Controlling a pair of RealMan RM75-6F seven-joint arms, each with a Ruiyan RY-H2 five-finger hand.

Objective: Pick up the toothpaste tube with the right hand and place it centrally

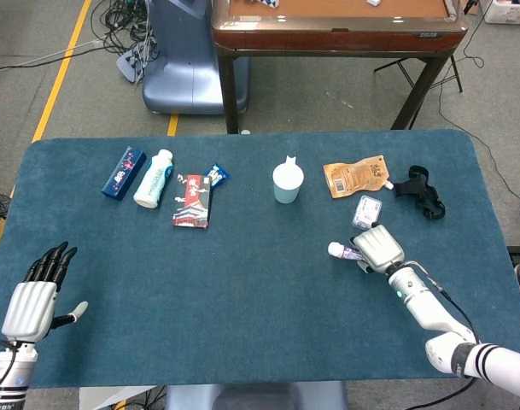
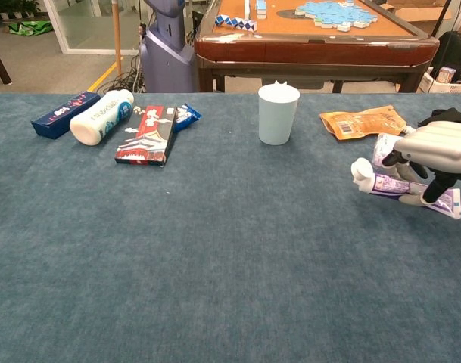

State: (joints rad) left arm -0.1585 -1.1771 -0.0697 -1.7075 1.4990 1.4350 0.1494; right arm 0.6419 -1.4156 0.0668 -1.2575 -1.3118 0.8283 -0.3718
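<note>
The toothpaste tube (image 2: 387,185) is white and purple with a white cap pointing left; it hangs a little above the blue table at the right. My right hand (image 2: 436,151) grips it from above, fingers curled around its body. In the head view the right hand (image 1: 377,248) covers most of the tube (image 1: 339,251), and only the cap end shows. My left hand (image 1: 34,295) is open at the table's near left corner, fingers spread, holding nothing.
A pale cup (image 2: 278,113) stands mid-table at the back. An orange pouch (image 2: 364,121), a small clear packet (image 1: 367,209) and a black object (image 1: 419,191) lie behind the right hand. A blue box (image 1: 124,172), white bottle (image 1: 153,178) and red box (image 1: 192,202) lie at back left.
</note>
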